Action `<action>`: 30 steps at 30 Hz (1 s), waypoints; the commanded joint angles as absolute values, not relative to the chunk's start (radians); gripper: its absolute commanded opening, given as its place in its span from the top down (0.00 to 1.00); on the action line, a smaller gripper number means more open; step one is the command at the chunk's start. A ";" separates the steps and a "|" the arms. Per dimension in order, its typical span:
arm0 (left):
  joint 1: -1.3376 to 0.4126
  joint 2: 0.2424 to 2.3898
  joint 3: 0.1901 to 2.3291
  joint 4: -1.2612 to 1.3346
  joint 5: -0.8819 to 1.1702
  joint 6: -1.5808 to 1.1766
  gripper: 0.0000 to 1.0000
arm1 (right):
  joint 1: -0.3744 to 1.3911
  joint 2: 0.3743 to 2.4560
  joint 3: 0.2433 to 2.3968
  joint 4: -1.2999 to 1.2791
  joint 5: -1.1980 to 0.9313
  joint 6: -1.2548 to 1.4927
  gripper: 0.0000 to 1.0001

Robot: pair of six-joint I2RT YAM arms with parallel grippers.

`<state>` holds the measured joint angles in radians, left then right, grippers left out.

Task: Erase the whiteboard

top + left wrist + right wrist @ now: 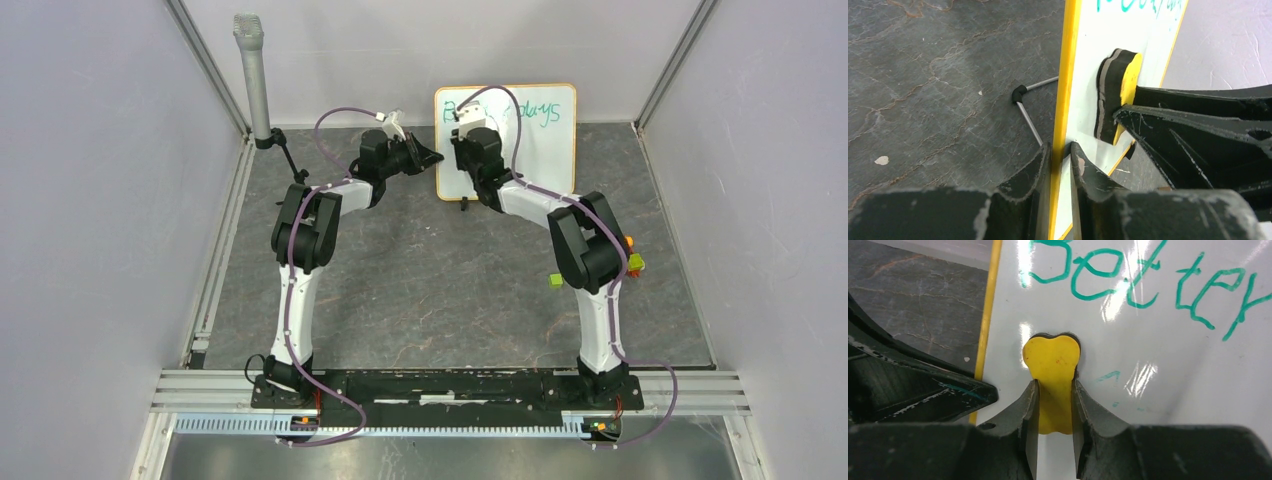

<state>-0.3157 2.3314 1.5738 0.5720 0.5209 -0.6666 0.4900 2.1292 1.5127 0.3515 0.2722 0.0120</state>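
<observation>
The right end effector [1054, 390] pinches a yellow eraser [1052, 357] flat on the whiteboard [1173, 400], upright at the overhead frame's top centre; green writing [1128, 280] lies above it. The left end effector [1060, 155] clamps the board's edge.

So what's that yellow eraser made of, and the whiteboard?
The eraser looks like soft foam: yellow matte top, grey and black layers underneath. The whiteboard seems a smooth, glossy coated panel, since lights glare off it.

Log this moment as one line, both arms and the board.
left gripper: shut on whiteboard edge | right gripper: shut on yellow eraser, against board face | green writing: not yet erased
</observation>
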 commanded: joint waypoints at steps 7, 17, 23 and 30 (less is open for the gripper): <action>-0.311 2.273 1.549 0.541 0.489 -0.607 0.95 | 0.334 1.989 1.305 0.381 0.443 0.055 0.76; -0.313 2.273 1.548 0.542 0.490 -0.606 0.95 | 0.428 2.065 1.419 0.335 0.383 0.008 0.77; -0.313 2.272 1.545 0.541 0.489 -0.603 0.96 | 0.522 2.173 1.601 0.303 0.359 -0.064 0.76; -0.313 2.270 1.543 0.540 0.486 -0.601 0.96 | 0.508 2.204 1.656 0.309 0.381 -0.016 0.73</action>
<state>-0.3161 2.3234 1.5635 0.5709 0.5125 -0.6498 0.5415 2.1887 1.6215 0.3195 0.3756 -0.0345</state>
